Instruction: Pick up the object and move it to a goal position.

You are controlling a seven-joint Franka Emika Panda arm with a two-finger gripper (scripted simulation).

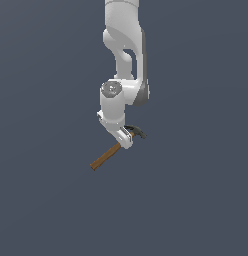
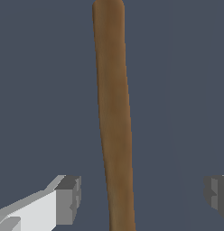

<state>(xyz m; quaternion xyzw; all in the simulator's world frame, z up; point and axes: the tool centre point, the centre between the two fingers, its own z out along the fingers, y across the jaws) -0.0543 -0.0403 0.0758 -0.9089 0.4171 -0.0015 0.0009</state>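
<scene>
1. Arm (image 1: 123, 60): white Panda, comes down from top of ext. view; wrist bent toward that view's right.
2. Gripper (image 1: 127, 140): at arm's lower end, over the hammer near its head. Wrist view: two grey fingertips (image 2: 68, 198), one each side of the handle, clear gaps both sides. Pincer spread, not pinching the wood.
3. Hammer (image 1: 107, 157): slim brown wooden handle, dark curved claw head (image 1: 136, 131). Ext. view: lies on a slant, free handle end low toward the view's left, head higher toward the right, just beside the gripper. Part of handle next to head hidden behind gripper.
4. Wrist view: handle (image 2: 114, 113) runs lengthwise between the fingers, nearer the left one; head out of shot.
5. Backdrop (image 1: 46, 210): plain dark blue-grey, no visible edge. Whether hammer rests on it: can't tell.
</scene>
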